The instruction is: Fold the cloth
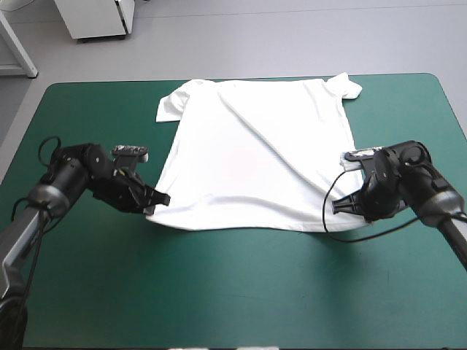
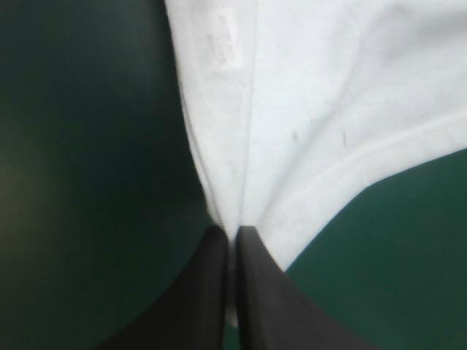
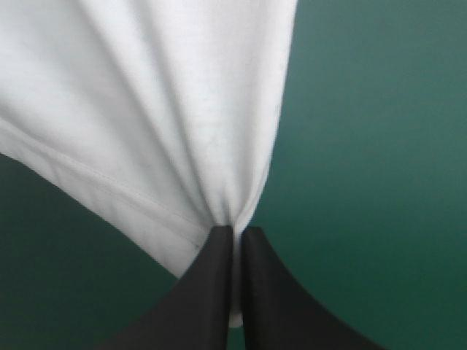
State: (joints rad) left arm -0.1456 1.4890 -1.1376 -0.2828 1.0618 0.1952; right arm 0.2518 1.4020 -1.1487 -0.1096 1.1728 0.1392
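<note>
The white T-shirt (image 1: pixel 252 149) is spread out with its near hem held up off the teal-green table, collar end toward the far edge and sleeves at the far corners. My left gripper (image 1: pixel 156 199) is shut on the T-shirt at its near left hem corner. My right gripper (image 1: pixel 343 207) is shut on the near right hem corner. In the left wrist view the T-shirt (image 2: pixel 314 117) fans out ahead of the left gripper (image 2: pixel 233 232), pinched between the black fingers. In the right wrist view the T-shirt (image 3: pixel 153 109) gathers into folds at the right gripper (image 3: pixel 237 232). The hem between the grippers sags slightly.
Bare teal-green cover (image 1: pixel 241 284) stretches from the hem to the table's near edge. A white cabinet (image 1: pixel 98 16) stands beyond the far edge.
</note>
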